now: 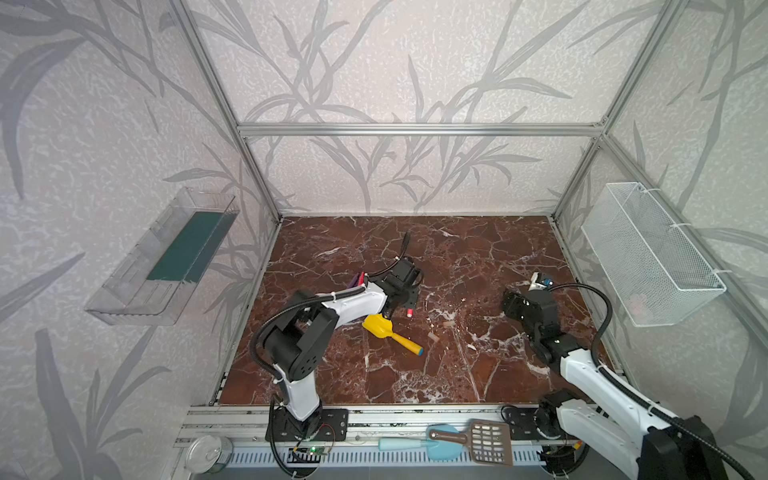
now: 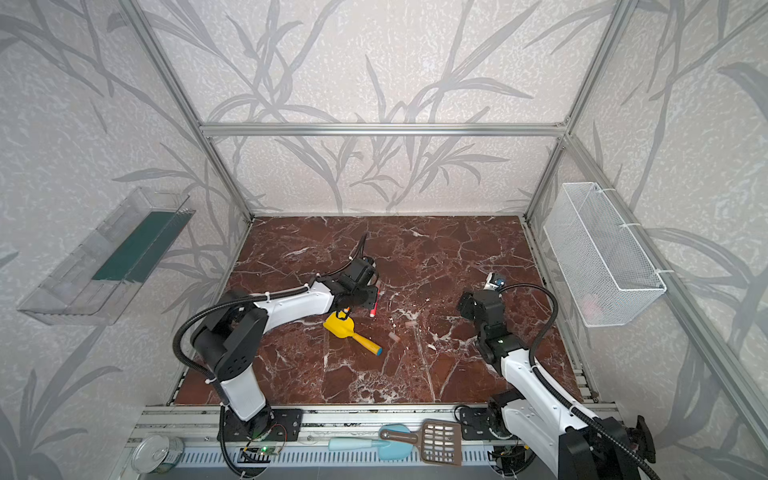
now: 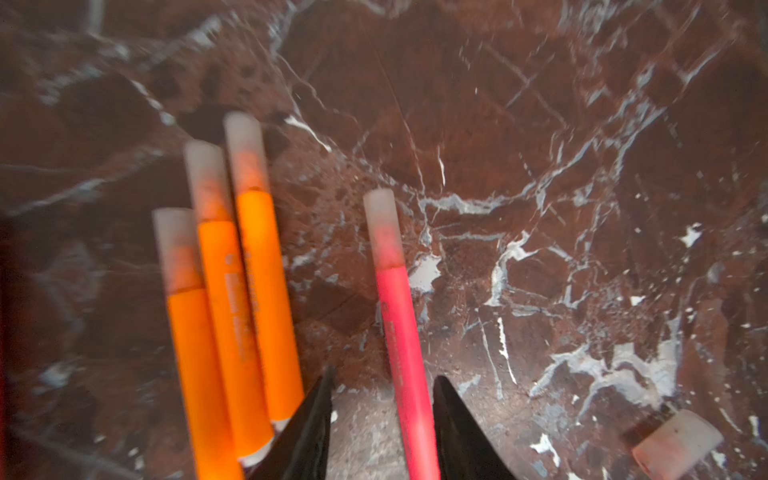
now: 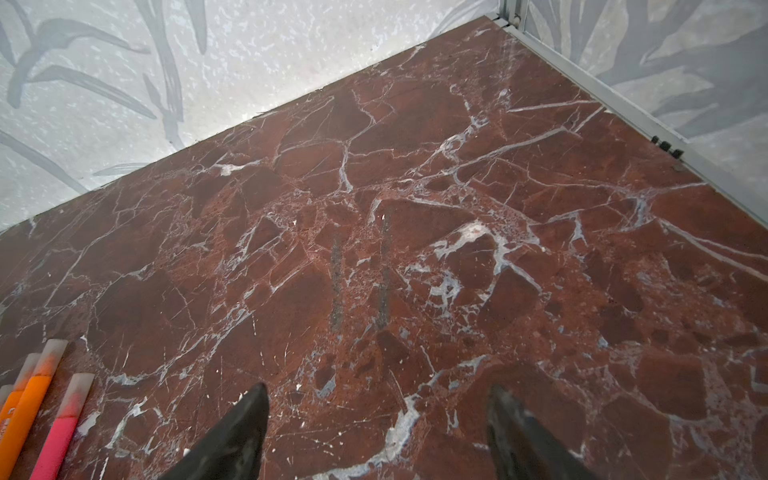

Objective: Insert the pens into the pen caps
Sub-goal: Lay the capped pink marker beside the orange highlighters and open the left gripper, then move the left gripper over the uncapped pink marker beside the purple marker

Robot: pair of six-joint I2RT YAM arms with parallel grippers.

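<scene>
A yellow toy shovel [image 1: 378, 326] is being borne by the worktop [image 1: 457, 257], left of its middle; a tin can [image 1: 208, 453] is being kept beyond its front-left corner.

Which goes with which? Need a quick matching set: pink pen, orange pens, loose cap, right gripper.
1. pink pen
2. orange pens
3. loose pen cap
4. right gripper

A. open, nothing between its jaws
B. three side by side, all capped
C. between the open jaws of the left gripper
D. lying alone, no pen in it

Pairs: 1-C, 2-B, 3-D, 4-A
</scene>
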